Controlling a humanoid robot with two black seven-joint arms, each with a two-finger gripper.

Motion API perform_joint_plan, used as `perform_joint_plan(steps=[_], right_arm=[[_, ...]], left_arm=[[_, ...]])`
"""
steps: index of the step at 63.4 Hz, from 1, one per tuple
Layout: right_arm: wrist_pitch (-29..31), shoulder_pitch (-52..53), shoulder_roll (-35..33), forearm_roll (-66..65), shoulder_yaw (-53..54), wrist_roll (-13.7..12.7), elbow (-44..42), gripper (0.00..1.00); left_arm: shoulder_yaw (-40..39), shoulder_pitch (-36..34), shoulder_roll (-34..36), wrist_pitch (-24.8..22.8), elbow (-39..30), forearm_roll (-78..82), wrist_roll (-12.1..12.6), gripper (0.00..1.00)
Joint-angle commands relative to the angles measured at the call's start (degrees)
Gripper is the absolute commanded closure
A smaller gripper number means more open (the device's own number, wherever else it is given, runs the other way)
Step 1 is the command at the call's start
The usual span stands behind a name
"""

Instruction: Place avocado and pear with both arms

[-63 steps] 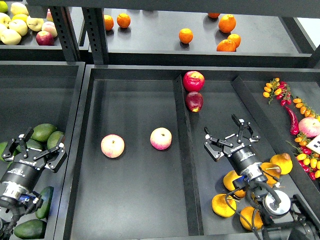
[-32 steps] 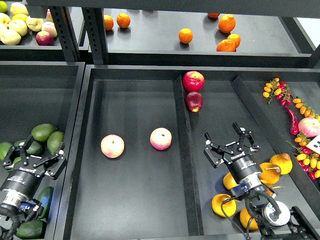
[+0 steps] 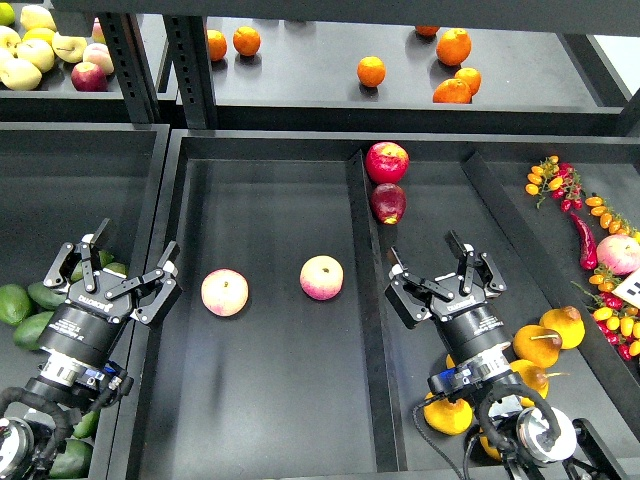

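Note:
Several dark green avocados point(image 3: 32, 328) lie in the left bin, some partly hidden behind my left arm. My left gripper point(image 3: 125, 262) is open and empty, above the wall between the left bin and the middle tray. Several yellow-orange pears point(image 3: 565, 325) lie at the front of the right tray; some are hidden by my right arm. My right gripper point(image 3: 440, 278) is open and empty, above the right tray, to the left of the pears and behind them.
Two pink-and-yellow apples point(image 3: 225, 292) point(image 3: 322, 277) lie in the middle tray point(image 3: 270, 200). Two red apples point(image 3: 387, 161) point(image 3: 388, 202) sit by the divider. Oranges point(image 3: 372, 71) lie on the upper shelf. Chillies and small tomatoes point(image 3: 600, 215) are at the far right.
My left gripper has moved up and to the right, from over the avocados to the bin wall. My right gripper has shifted left and a little forward. Both stay open and empty.

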Motion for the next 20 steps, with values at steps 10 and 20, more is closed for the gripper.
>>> perform_joint_plan(steps=[10, 20], right_arm=[[0.62, -0.19, 0.0, -0.23, 0.2, 0.22, 0.0, 0.0], [0.44, -0.36, 0.0, -0.41, 0.28, 0.13, -0.09, 0.0]], left_arm=[[0.9, 0.14, 0.0, 0.0, 0.53, 0.37, -0.03, 0.01], [0.98, 0.14, 0.0, 0.0, 0.53, 0.37, -0.03, 0.01]])
